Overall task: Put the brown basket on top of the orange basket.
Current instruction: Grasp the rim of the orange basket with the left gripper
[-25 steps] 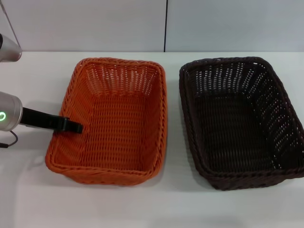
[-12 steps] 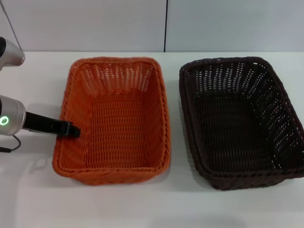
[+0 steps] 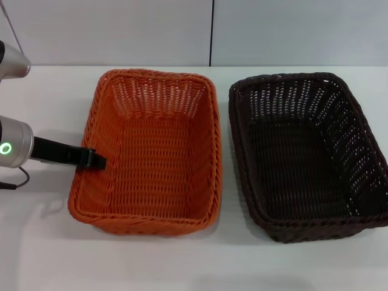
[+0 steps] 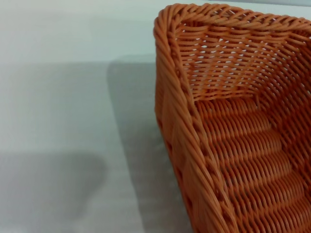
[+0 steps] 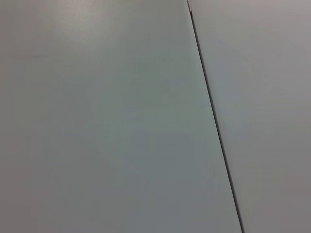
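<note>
The orange basket (image 3: pixel 216 159) sits left of centre on the white table, turned slightly askew. My left gripper (image 3: pixel 92 159) reaches in from the left and is shut on the basket's left wall, with a black finger showing just inside the rim. In the left wrist view the orange basket (image 4: pixel 233 145) fills the right half of the frame from close up, corner and inner floor showing. To its right, apart from it, stands the brown basket (image 3: pixel 235 142), upright with nothing in it. My right gripper is out of view; its wrist camera shows only a pale wall.
The white table (image 3: pixel 48 242) runs back to a pale wall with a dark vertical seam (image 3: pixel 211 33). A narrow strip of table separates the two baskets. A thin black cable (image 3: pixel 15 180) lies by the left arm.
The orange basket has swung with my left gripper: it has shifted a little to the right. The brown basket has stayed put.
</note>
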`<state>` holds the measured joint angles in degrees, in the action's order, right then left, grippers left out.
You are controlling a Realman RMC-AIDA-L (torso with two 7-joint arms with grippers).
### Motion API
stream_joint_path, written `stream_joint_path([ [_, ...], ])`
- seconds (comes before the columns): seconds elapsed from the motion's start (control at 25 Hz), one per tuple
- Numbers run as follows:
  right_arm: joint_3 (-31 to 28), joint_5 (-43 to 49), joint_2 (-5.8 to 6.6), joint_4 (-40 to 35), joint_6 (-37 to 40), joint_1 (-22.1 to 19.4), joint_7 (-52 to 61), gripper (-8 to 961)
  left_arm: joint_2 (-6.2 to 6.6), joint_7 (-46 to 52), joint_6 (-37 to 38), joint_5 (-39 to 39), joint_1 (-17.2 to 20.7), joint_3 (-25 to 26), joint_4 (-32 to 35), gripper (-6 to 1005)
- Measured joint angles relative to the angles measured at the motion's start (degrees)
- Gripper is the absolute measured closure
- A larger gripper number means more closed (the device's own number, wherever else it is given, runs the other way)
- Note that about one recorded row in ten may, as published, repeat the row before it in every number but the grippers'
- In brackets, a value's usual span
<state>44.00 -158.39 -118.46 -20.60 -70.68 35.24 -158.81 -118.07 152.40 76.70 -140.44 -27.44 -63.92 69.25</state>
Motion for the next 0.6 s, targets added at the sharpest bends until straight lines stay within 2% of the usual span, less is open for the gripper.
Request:
stream_joint_path([
  [0.6,0.2,-0.1,-0.13,1.2,0.0,-0.6,0.0,450,0.11,-1.0,-0.1,0.5,-0.1,0.0,0.1,834],
])
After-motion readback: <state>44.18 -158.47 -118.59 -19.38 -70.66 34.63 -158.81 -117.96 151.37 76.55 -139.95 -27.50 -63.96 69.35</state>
